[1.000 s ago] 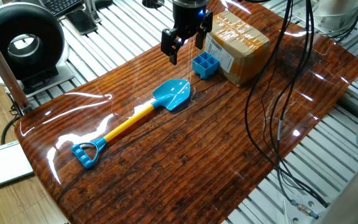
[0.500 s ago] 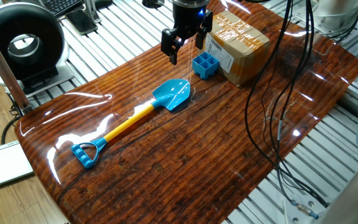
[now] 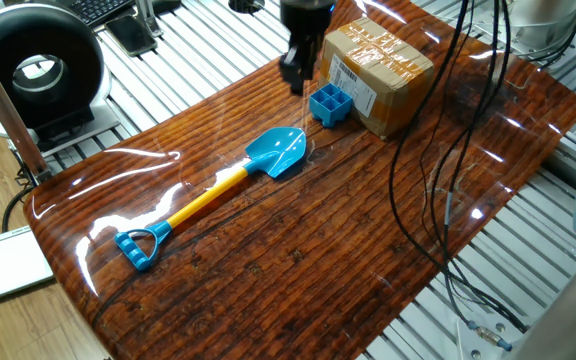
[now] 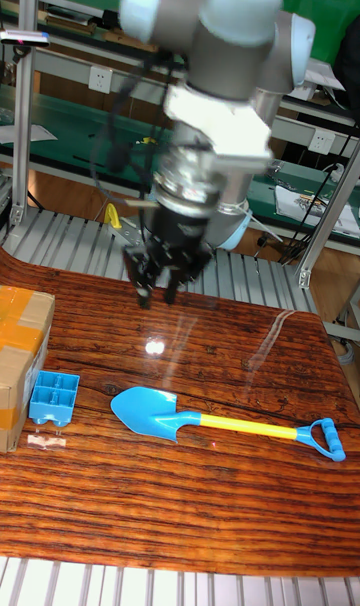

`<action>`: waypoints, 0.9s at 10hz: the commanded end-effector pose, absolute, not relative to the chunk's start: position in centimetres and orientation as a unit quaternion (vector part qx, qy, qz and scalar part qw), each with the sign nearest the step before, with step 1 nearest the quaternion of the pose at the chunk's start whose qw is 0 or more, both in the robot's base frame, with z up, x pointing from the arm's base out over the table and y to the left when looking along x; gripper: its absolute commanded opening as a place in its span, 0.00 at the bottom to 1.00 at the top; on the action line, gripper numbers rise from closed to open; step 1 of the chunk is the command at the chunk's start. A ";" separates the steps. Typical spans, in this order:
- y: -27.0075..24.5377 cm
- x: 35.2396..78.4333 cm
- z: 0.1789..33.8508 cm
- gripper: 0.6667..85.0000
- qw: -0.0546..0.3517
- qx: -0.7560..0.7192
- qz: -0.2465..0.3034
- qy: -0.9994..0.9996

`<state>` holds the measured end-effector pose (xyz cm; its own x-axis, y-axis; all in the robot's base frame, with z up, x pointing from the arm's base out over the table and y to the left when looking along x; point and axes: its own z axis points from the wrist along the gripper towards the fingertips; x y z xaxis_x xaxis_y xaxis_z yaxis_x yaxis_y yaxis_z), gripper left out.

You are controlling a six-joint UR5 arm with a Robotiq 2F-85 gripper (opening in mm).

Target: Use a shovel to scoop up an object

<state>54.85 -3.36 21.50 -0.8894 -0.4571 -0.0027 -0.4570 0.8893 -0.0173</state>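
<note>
While the pincer (image 4: 162,284) hovers open and empty, the shovel (image 3: 211,195) points at the tray (image 3: 330,104).

Shovel (image 3: 223,183): light-blue blade, yellow shaft; blue tray (image 3: 330,104).

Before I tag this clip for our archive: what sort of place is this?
Most likely a robotics lab or workshop. The wood-grain table sits on a metal-slatted frame, loose cables hang over it, and green workbenches with wall sockets stand behind.

Grey-and-white arm (image 4: 225,41) — blurred; black claw (image 4: 165,276), dark cable apparently alongside wrist.
</note>
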 end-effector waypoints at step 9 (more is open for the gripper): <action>-6.1 54.3 24.2 0.49 0.005 -0.258 0.013 0.966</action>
